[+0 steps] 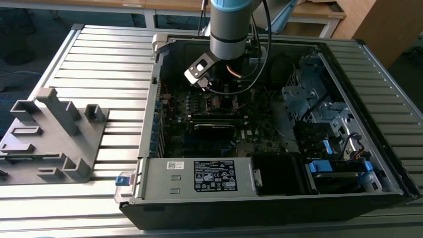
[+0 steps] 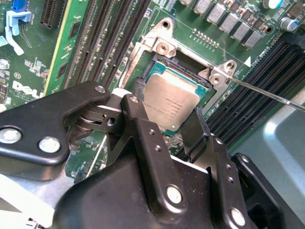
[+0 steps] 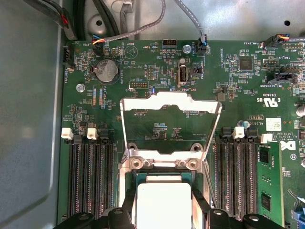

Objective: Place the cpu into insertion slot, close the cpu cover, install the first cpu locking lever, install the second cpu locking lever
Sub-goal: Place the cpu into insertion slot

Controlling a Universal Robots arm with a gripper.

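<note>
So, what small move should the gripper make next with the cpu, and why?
Probably ease straight down. The gripper is shut on the cpu, which sits over the insertion slot but does not clearly lie flat in it, and the cpu cover stands open, so nothing seems to block it.

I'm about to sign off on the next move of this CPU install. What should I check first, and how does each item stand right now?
1. The cpu is over the insertion slot: ok, it lies inside the slot's rim.
2. The cpu is seated flat: cannot tell.
3. The cpu cover is raised off the slot: ok, it stands open in the first wrist view.
4. The locking lever is unlatched: ok, it sticks out to one side, off the cpu.
5. The gripper is at the cpu: ok, it straddles the chip.
</note>
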